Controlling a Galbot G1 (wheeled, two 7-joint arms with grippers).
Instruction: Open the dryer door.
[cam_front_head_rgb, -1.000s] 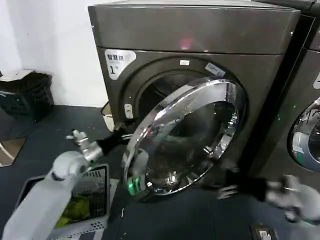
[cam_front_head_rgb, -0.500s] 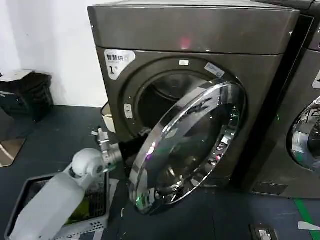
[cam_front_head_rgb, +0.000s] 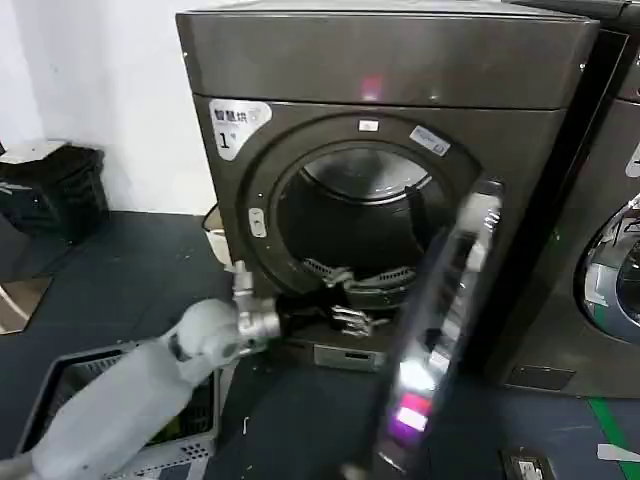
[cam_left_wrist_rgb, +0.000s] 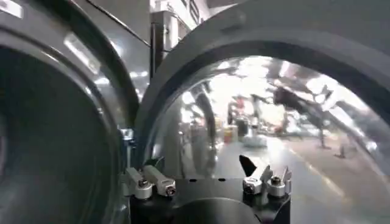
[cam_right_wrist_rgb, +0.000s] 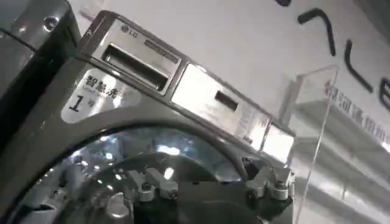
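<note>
One left gripper (cam_front_head_rgb: 345, 320), seemingly spread and empty, just beside the swung-out dryer door (cam_front_head_rgb: 440, 330).

Left gripper (cam_left_wrist_rgb: 206, 182) sits low, jaws spread wide. The dryer door (cam_left_wrist_rgb: 268, 79) arcs ahead of it. The dryer (cam_left_wrist_rgb: 55, 122) drum opening yawns dark alongside.

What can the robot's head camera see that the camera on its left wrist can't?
Head view: the whole dryer front with its "1" label, a basket on the floor, and a second machine on the right.

Left wrist view: a close look at the door's grey inner ring and shiny glass with room reflections.

Both: the dark drum opening, the door standing wide open, and the open left end effector in front of the opening, between it and the door.
</note>
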